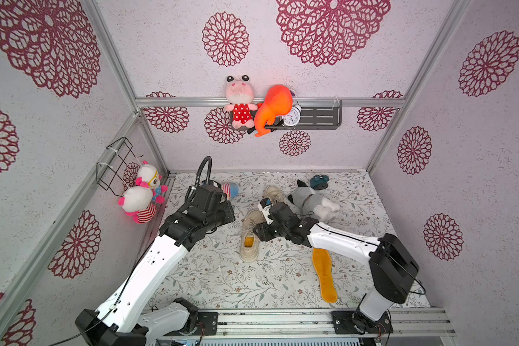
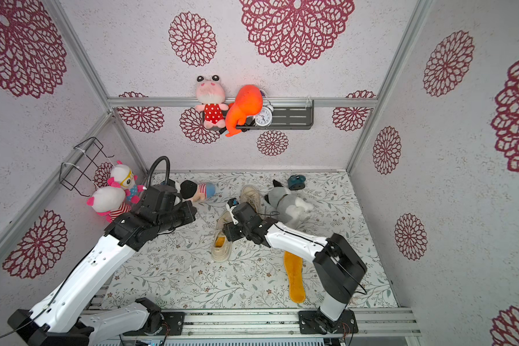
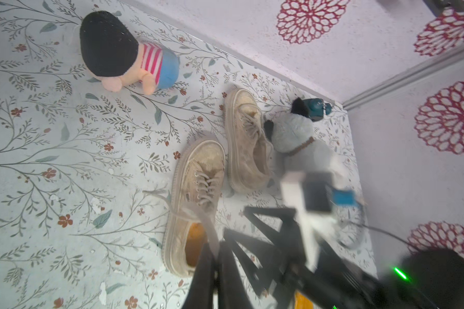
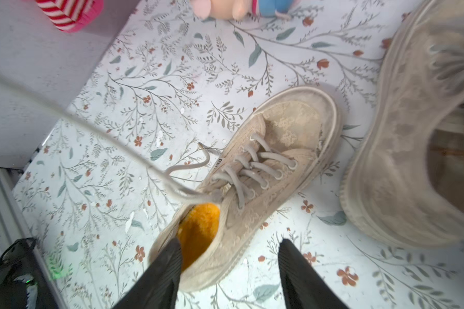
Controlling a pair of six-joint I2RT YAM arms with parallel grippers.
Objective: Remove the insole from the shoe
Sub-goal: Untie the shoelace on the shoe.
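Your right gripper [image 4: 228, 247] hangs open and empty at the heel of the beige lace-up canvas shoe [image 4: 276, 149], left gripper [image 1: 226, 214] closed, well apart: slide one finger under the fuzzy orange insole [image 4: 198, 224] inside, then pinch.

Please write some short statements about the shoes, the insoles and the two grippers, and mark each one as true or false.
1. An orange insole lies on the table, outside both shoes. True.
2. The near shoe is empty. False: a second insole shows in its heel opening.
3. The right gripper is open, at the heel of the near shoe. True.
4. The left gripper is wide open. False: it is shut on a shoelace of the near shoe.
5. The grey plush animal lies on top of the near shoe. False: it lies on the table, beside the far shoe.
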